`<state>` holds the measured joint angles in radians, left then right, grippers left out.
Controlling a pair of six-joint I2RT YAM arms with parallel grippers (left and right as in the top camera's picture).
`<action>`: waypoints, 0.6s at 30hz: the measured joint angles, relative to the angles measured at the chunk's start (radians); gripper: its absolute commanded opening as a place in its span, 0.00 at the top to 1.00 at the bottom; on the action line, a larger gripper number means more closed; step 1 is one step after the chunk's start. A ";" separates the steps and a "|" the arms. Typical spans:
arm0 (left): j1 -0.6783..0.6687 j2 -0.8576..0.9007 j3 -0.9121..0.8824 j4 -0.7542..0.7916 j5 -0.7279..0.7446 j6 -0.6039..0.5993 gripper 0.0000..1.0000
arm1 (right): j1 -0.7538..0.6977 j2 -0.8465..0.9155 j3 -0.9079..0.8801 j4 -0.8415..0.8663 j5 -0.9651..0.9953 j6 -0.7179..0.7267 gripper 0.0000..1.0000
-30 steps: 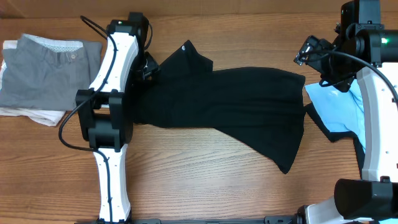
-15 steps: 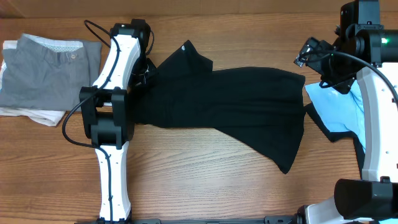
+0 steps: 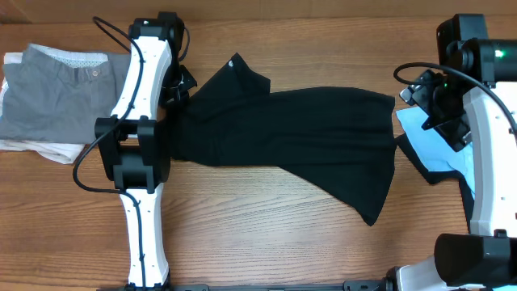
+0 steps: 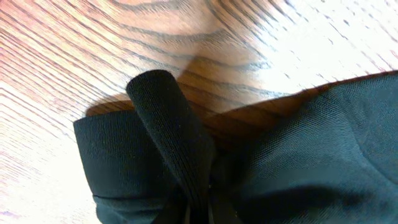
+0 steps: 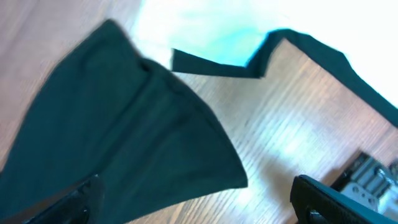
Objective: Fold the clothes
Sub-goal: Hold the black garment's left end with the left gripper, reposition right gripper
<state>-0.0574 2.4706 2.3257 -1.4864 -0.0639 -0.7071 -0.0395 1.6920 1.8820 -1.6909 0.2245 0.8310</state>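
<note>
Spread flat across the middle of the brown wooden table [image 3: 266, 242]: large plain black cloth shirt [image 3: 291, 141], long side running left to right. Pinched tight on its upper left edge, fabric bunched between the jaws: left gripper [image 3: 179, 87]. Wide apart and gripping nothing, above the light blue, black-trimmed shirt [image 3: 432, 145] at the table's right edge: right gripper [image 3: 436, 101]. Just beside the black shirt's right hem: the blue one's dark trim. Far left, well apart: folded grey trousers [image 3: 60, 97]

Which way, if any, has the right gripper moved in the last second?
Yes: overhead, the right gripper has shifted rightward and toward its base, further over the stationary light blue, black-trimmed shirt.
</note>
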 measured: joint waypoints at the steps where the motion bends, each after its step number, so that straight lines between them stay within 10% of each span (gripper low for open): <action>1: 0.001 0.000 0.000 0.000 0.000 0.000 0.96 | 0.000 -0.007 -0.025 0.001 0.005 0.018 0.00; 18: 0.001 0.000 0.002 -0.003 0.000 0.003 0.95 | -0.013 -0.132 -0.619 0.299 -0.143 0.140 0.00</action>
<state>-0.0563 2.4706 2.3272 -1.4895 -0.0639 -0.7036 -0.0525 1.5597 1.2629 -1.3918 0.0814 0.9714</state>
